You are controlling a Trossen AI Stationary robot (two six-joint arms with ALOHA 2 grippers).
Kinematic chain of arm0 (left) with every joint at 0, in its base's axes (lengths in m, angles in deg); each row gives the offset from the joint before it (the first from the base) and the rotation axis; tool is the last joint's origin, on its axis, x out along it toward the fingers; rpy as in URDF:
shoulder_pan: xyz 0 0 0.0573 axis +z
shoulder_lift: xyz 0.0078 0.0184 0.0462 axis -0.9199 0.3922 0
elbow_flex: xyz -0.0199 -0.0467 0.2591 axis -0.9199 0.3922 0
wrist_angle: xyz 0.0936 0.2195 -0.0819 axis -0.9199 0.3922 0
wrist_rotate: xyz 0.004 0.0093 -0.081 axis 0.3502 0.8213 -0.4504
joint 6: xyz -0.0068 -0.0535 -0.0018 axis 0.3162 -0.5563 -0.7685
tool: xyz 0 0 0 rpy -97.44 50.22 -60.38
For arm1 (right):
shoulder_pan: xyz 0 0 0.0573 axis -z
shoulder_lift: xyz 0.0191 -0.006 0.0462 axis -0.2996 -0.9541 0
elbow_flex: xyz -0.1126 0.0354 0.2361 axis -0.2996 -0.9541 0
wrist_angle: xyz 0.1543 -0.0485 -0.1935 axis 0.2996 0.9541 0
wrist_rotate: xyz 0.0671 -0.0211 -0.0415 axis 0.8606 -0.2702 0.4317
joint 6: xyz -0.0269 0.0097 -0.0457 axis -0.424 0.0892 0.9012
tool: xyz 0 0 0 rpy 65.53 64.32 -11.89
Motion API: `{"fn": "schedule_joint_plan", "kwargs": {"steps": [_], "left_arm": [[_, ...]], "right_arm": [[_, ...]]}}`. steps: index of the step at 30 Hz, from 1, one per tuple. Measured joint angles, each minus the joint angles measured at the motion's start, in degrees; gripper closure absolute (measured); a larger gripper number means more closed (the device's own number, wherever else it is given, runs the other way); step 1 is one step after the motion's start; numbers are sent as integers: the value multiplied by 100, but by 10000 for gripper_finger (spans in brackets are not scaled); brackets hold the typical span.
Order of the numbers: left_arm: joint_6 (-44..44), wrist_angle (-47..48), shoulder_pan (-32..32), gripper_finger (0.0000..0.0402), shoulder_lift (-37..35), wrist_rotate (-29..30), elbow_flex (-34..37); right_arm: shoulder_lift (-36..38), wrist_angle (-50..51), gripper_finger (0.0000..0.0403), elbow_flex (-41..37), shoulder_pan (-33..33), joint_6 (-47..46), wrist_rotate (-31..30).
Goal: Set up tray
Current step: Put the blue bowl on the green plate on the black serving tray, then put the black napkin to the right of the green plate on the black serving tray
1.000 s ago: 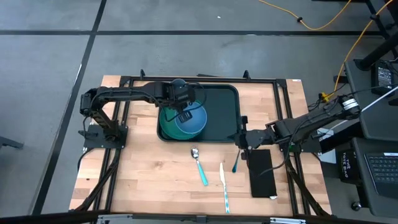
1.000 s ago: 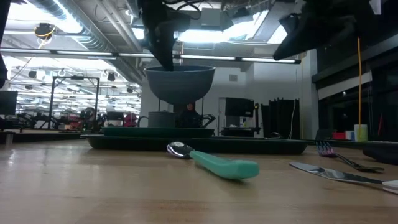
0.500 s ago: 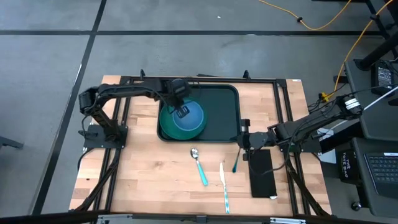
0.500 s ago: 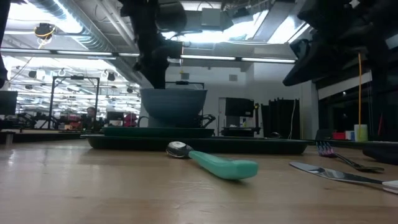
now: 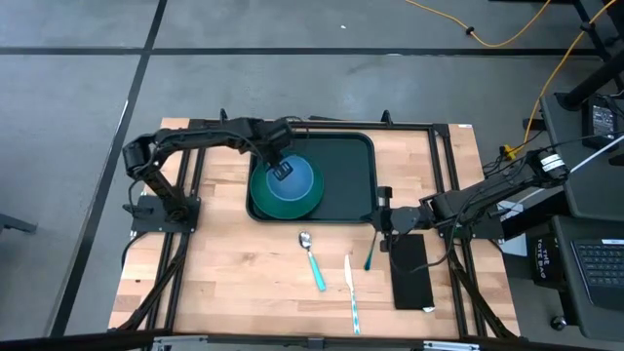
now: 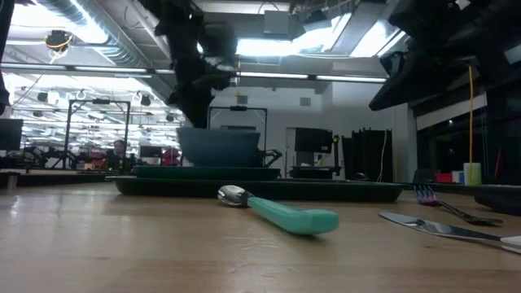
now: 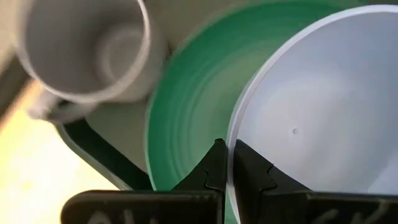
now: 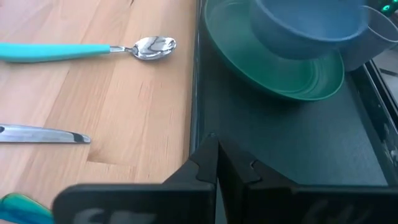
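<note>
With the blue bowl held just above the green plate in the tray at worktop rear, left tool pinches its rim; next: lower, release, retract; right tool closed, empty.

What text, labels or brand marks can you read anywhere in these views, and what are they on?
No text can be read in any view.
Tray, green plate, blue bowl, mug and spoon: no markings visible.
Pale marks on the left gripper's base: too blurred to read.
</note>
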Motion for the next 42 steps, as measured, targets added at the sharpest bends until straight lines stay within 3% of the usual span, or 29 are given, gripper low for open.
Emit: {"fn": "schedule_joint_plan", "kwargs": {"steps": [8, 27, 42], "left_arm": [[-72, -746, 230, 399, 2, -241, 541], [-14, -482, 394, 396, 2, -396, 551], [-118, -321, 394, 324, -1, -377, 551]], "right_arm": [[0, 0, 394, 0, 0, -15, 1], [-2, 8, 393, 0, -1, 7, 1], [-2, 13, 393, 0, 0, 7, 10]]}}
